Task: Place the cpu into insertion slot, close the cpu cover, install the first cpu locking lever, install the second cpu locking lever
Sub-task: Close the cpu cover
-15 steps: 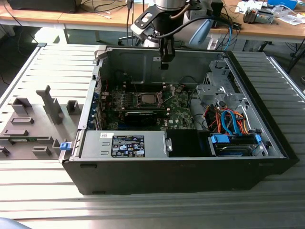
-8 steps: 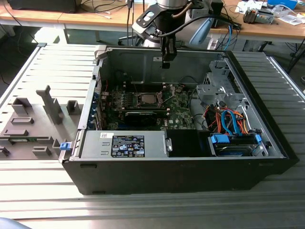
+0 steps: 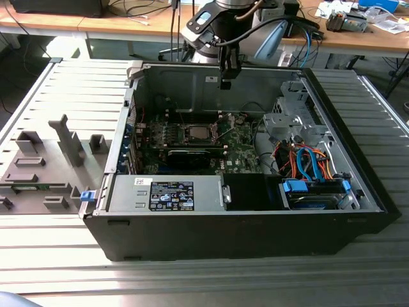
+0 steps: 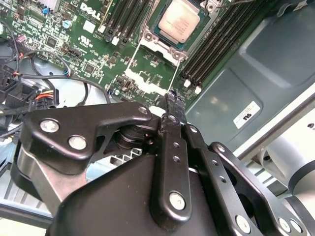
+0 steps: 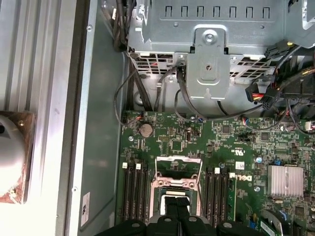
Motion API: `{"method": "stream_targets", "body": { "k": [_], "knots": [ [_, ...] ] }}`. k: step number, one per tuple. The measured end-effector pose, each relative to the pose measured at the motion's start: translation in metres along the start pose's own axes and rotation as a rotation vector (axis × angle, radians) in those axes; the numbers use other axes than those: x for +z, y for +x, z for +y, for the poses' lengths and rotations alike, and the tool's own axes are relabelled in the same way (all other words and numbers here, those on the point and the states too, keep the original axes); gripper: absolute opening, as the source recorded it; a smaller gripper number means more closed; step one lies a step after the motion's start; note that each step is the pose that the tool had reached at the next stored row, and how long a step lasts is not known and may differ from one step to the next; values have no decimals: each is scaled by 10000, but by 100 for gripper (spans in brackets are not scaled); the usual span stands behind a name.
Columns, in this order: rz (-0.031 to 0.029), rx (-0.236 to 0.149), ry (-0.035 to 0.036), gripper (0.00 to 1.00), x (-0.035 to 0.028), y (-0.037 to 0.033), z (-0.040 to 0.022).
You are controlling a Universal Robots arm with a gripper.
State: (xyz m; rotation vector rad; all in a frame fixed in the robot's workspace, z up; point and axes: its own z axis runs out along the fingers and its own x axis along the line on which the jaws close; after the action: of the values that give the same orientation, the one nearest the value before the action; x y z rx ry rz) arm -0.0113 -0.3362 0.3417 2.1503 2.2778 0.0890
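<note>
Overhead, the gripper (image 3: 225,82), fingers pressed together on nothing, hangs above the open computer case (image 3: 192,224). Below it, the cpu (image 4: 179,19) sits in the insertion slot (image 4: 158,35) on the green motherboard (image 4: 98,44).

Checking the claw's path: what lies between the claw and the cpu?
In the second wrist view, between claw and cpu: green circuit board with the open cpu cover.

Silver-grey cpu (image 4: 179,20) seated flat in insertion slot (image 4: 157,29), silvery cpu cover (image 4: 168,45) standing open beside it
</note>
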Motion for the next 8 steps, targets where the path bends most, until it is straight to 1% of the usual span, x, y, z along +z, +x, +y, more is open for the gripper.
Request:
{"method": "stream_targets", "body": {
  "k": [4,8],
  "knots": [
    [16,1,12,11,-22,-1,42],
    [16,3,99,11,-15,-5,95]
  ]
}}
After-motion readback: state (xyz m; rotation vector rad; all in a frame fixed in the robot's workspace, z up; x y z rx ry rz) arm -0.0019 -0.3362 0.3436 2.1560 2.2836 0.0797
